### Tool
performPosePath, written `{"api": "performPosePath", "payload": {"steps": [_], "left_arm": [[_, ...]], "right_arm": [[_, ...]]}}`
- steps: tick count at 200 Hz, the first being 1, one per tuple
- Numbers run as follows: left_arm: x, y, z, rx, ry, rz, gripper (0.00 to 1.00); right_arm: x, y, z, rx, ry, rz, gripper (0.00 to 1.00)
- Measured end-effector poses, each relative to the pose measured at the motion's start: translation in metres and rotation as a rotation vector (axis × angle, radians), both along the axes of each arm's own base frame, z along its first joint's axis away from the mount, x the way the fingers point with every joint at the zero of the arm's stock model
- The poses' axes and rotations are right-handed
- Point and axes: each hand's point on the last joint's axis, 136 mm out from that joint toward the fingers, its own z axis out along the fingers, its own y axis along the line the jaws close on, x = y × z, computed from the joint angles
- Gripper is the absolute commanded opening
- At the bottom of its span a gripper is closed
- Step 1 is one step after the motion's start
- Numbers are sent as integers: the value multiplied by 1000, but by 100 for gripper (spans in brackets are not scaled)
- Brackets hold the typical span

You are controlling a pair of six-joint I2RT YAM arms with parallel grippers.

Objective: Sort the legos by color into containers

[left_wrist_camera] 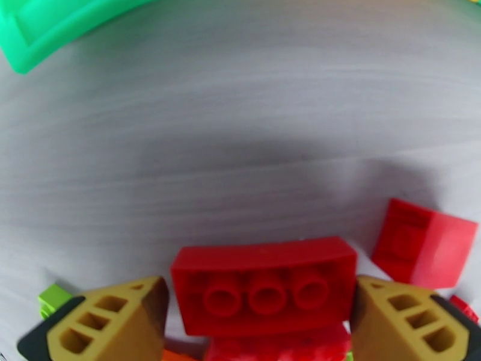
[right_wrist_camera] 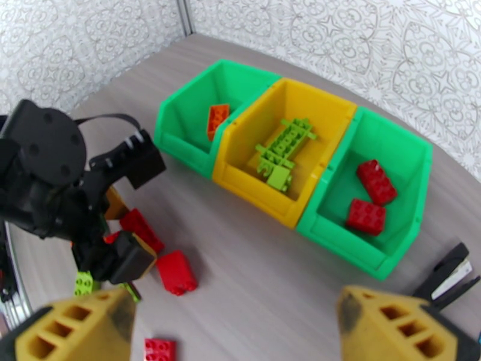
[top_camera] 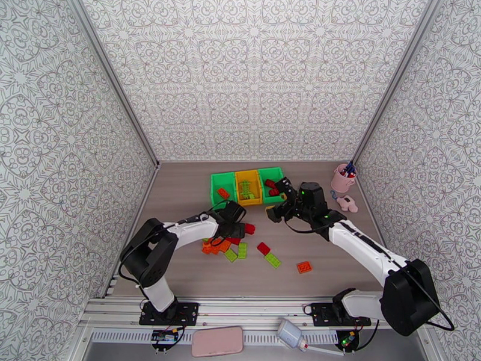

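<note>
The containers (top_camera: 214,189) stand in a row at the back: a green bin (right_wrist_camera: 180,109) holding an orange lego (right_wrist_camera: 217,120), a yellow bin (right_wrist_camera: 327,103) with lime green legos (right_wrist_camera: 282,151), and a green bin (right_wrist_camera: 409,145) with two red legos (right_wrist_camera: 376,182). My left gripper (left_wrist_camera: 261,296) is low over the table, its fingers (left_wrist_camera: 108,320) pressed against both ends of a red lego (left_wrist_camera: 264,290). Another red lego (left_wrist_camera: 424,251) lies just to its right. My right gripper (right_wrist_camera: 234,308) hovers open in front of the bins with nothing between its fingers.
A pile of orange, red and lime legos (top_camera: 221,245) lies under the left arm. Loose red (top_camera: 263,248), lime (top_camera: 273,259) and orange (top_camera: 304,267) legos lie toward the front. A black stapler (right_wrist_camera: 451,275), a pink pen cup (top_camera: 343,178) and a pink toy (top_camera: 347,204) sit at the right.
</note>
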Motion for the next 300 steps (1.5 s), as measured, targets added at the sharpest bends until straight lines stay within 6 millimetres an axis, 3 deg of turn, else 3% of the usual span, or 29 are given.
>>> {"api": "performPosePath", "payload": {"steps": [35,101,153,197,261,300], "left_arm": [[1,0,-2,-1,2,9,77],[9,-5,0,-18,-13,18,58],[10,-5,3,-22,-21,17,56],[23,-17,41,-92,-116,8,55],[65,-58,100,-223,-254,-34,55],[89,-88,114,-292,-278,-71,55]], "right_arm": [[0,0,0,0,0,0,92],[-1,1,0,8,7,3,92],[-4,0,-2,21,20,-3,91],[-11,-8,5,47,-1,-44,91],[-13,-26,21,87,-53,-150,91],[-14,-34,22,96,-59,-202,90]]}}
